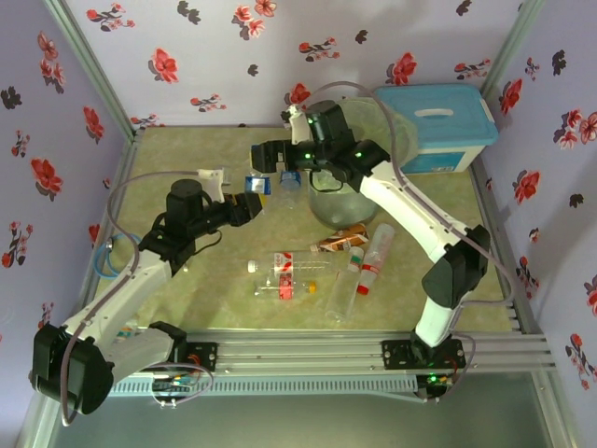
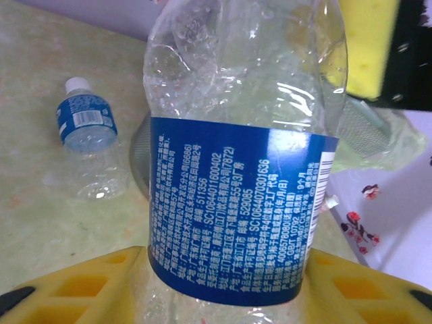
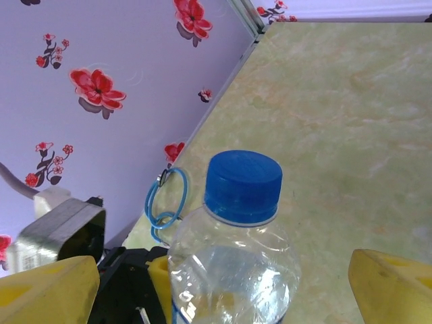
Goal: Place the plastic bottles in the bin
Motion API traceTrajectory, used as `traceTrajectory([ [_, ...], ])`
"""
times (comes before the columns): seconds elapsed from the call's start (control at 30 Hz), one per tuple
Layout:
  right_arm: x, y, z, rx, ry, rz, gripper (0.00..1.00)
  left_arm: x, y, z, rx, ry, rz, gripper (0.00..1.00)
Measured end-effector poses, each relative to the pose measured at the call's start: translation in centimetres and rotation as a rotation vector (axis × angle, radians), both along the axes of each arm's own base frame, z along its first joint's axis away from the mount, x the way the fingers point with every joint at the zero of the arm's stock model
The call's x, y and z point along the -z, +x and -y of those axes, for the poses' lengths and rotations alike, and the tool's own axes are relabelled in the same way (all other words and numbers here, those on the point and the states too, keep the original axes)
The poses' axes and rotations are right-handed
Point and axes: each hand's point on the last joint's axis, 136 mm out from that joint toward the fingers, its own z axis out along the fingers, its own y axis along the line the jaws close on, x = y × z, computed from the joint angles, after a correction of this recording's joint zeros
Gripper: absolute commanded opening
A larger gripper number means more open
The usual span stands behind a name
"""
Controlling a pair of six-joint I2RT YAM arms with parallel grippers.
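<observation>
Top external shows the left tool (image 1: 252,199) clamped on a blue-labelled bottle (image 1: 257,185) above the tabletop (image 1: 201,285), its capped end inside the wide-open right tool (image 1: 266,156), with the bin (image 1: 338,210) just rightward, nearer the right arm (image 1: 410,213).

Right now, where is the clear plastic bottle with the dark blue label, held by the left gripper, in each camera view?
Top external: clear plastic bottle with the dark blue label, left of centre, in the left gripper.
Left wrist: bottle central, label facing camera.
Right wrist: bottle bottom centre, blue cap uppermost.
Shared landmark: round grey-green bin, right of the bottle from above, behind it in the left wrist view.
</observation>
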Motion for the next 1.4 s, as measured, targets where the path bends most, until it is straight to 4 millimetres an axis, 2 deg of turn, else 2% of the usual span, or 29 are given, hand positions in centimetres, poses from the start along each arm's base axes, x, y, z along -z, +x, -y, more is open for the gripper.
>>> traceTrajectory([
  [0.17,1.1,0.2,-0.5,-0.006,-0.003,-0.034,0.94,-1.0,0.0,0.5,0.014,-0.031,0.03,0.23],
  [0.3,1.8,0.3,-0.9,-0.011,-0.001,-0.066,0.88,-1.3,0.0,0.5,0.016,-0.041,0.033,0.23],
  [0.7,1.7,-0.5,-1.3,-0.04,0.034,-0.13,0.58,-1.2,0.3,0.8,0.016,-0.053,0.025,0.23],
  [0.9,1.6,-0.4,-1.4,-0.041,0.039,-0.122,0.47,-1.3,0.3,0.8,0.011,-0.066,0.02,0.28],
  [0.97,1.6,-0.4,-1.4,-0.041,0.04,-0.121,0.47,-1.3,0.4,0.8,0.01,-0.068,0.019,0.28],
  [1.0,1.6,-0.3,-1.4,-0.041,0.041,-0.121,0.51,-1.3,0.4,0.8,0.01,-0.068,0.019,0.28],
  [1.07,1.7,-0.2,-1.6,-0.043,0.043,-0.124,0.69,-1.3,0.4,0.7,0.004,-0.069,0.017,0.28],
  [1.13,1.8,-0.1,-1.8,-0.047,0.051,-0.131,0.77,-1.4,0.5,0.7,0.003,-0.069,0.019,0.28],
  [1.27,2.4,0.2,-2.3,-0.053,0.049,-0.145,0.79,-1.8,0.3,1.0,0.017,-0.081,0.035,0.28],
  [1.4,2.6,0.3,-2.6,-0.066,0.054,-0.151,0.72,-1.8,0.3,1.0,0.017,-0.081,0.034,0.28],
])
